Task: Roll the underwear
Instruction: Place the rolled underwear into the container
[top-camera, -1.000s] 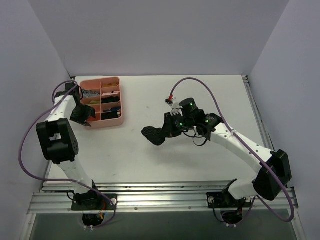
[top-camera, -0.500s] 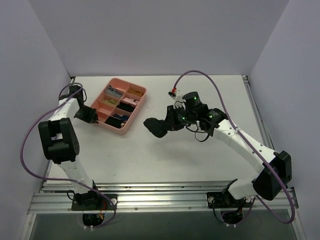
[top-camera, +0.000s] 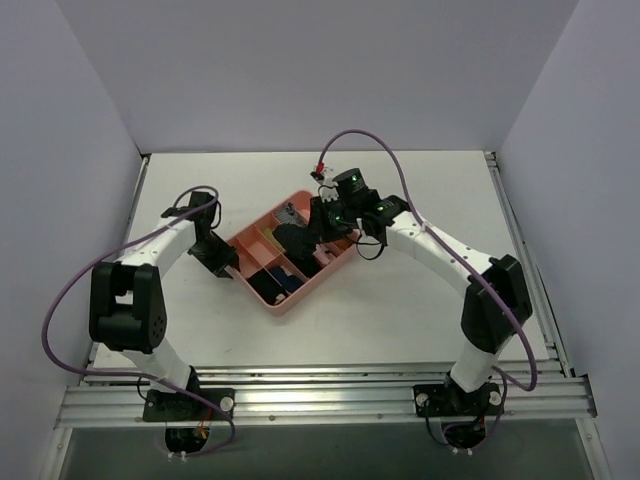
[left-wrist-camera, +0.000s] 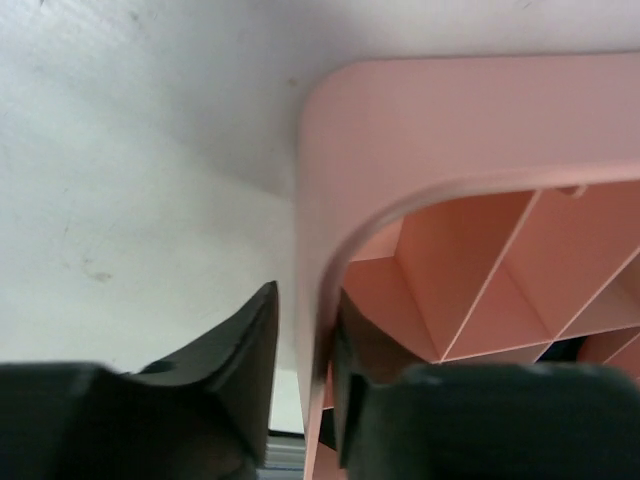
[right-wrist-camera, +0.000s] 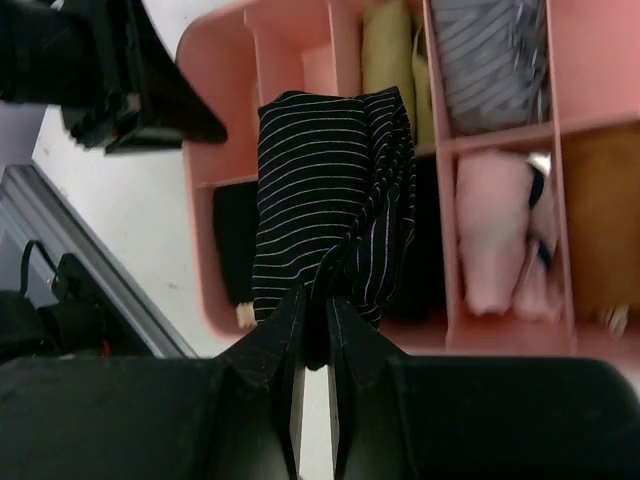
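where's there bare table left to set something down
Bare table runs along the back wall and the whole right side past the right arm, and a wide strip lies in front between the pink tray and the arm bases. It is crowded mid-left: the left gripper pinches the tray wall, and the right gripper holds the underwear over its compartments.

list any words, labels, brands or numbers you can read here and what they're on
None can be read in any view.
The tray, the underwear and both arms carry no legible print.
The underwear has only thin white stripes, no lettering.
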